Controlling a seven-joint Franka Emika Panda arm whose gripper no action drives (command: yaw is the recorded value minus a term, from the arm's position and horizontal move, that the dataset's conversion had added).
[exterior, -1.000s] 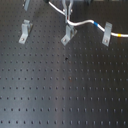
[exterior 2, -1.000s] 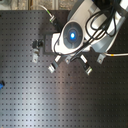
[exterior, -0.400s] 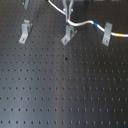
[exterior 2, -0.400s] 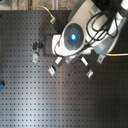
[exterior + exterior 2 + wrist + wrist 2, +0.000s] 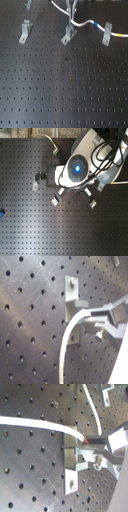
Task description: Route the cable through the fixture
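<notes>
1. In the first exterior view we see three small silver-grey bent-metal clip brackets standing on a black perforated metal board [image 5: 64,90]: one toward the first exterior view's left [image 5: 24,31], the middle one [image 5: 67,34], and one toward the first exterior view's right [image 5: 106,33].
2. The thin white flexible cable [image 5: 84,23] arcs from above the middle bracket toward the right one, carrying a short blue band [image 5: 93,22] and a yellow-orange mark [image 5: 121,35] past the right bracket.
3. In the first wrist view we find a middle stretch of the cable pinched between the grey fingertips of the gripper [image 5: 95,317], just beside the fixture [image 5: 73,293].
4. The second wrist view shows the same: the pincer [image 5: 92,441] is nearly closed on the cable [image 5: 45,425], right at the bracket [image 5: 74,459].
5. In the second exterior view the white arm with its blue light [image 5: 76,168] covers the gripper.
</notes>
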